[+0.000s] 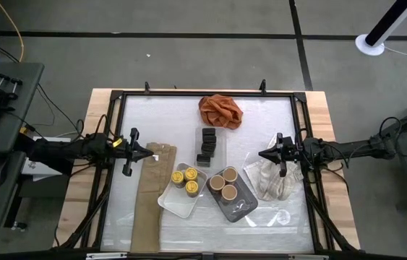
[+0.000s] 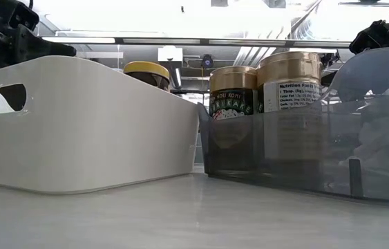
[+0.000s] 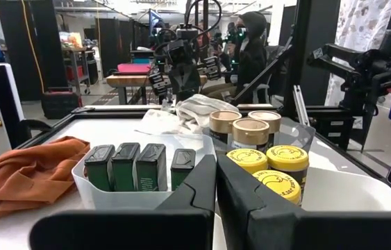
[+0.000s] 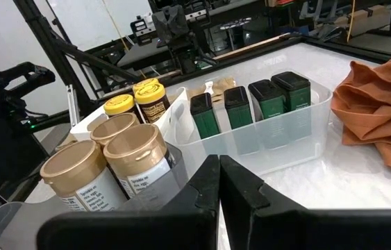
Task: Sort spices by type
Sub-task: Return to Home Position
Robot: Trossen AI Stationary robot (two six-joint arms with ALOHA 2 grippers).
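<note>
Three yellow-lidded jars [image 1: 186, 180] [image 3: 268, 167] stand in a white tray [image 1: 170, 204] [image 2: 77, 124]. Three tan-lidded jars [image 1: 223, 180] [image 4: 105, 156] stand in the grey tray [image 1: 241, 206] [image 2: 318, 152] beside it. Several small black boxes [image 1: 209, 144] [image 3: 139, 167] [image 4: 251, 104] stand upright in a row in a clear bin just beyond the trays. My left gripper [image 1: 147, 153] [image 3: 216, 184] hovers left of the bin, shut and empty. My right gripper [image 1: 262, 154] [image 4: 219, 177] hovers to its right, also shut and empty.
An orange cloth [image 1: 220, 110] lies crumpled near the far edge. A tan cloth [image 1: 147, 209] stretches along the left side under my left gripper. A whitish crumpled cloth [image 1: 270, 179] sits under my right gripper. A dark frame [image 1: 116, 97] rims the table. People stand beyond the table [image 3: 251, 35].
</note>
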